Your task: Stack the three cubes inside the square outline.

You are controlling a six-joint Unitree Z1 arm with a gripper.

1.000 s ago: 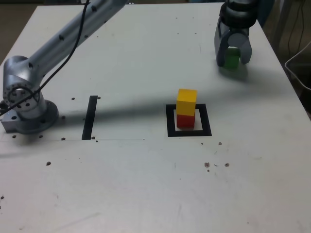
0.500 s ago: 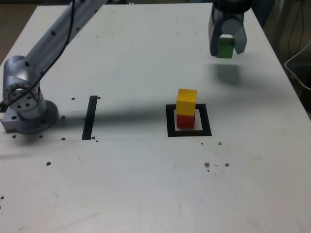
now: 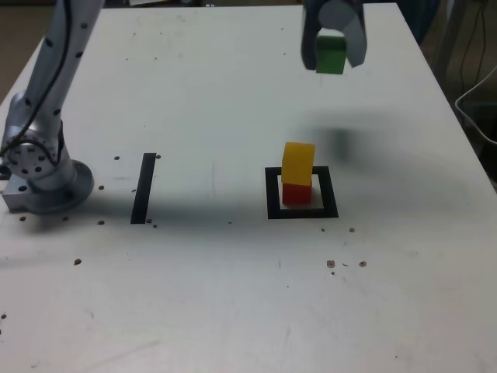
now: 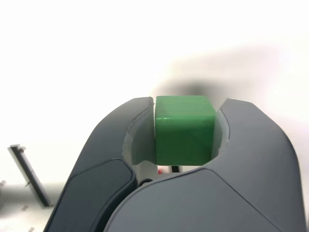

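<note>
From the exterior view's left, the black strip (image 3: 144,188) lies on the counter (image 3: 233,295). In the square outline (image 3: 302,212) the yellow cube (image 3: 298,162) sits on the red cube (image 3: 295,193). My hand (image 3: 332,53), pinching the green cube (image 3: 331,54), has lifted it clear of the counter; I judge only the final placement remains.

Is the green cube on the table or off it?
Off it. The pincer is shut on the green cube, which hangs above the table with its shadow below, apart from the cube.
</note>
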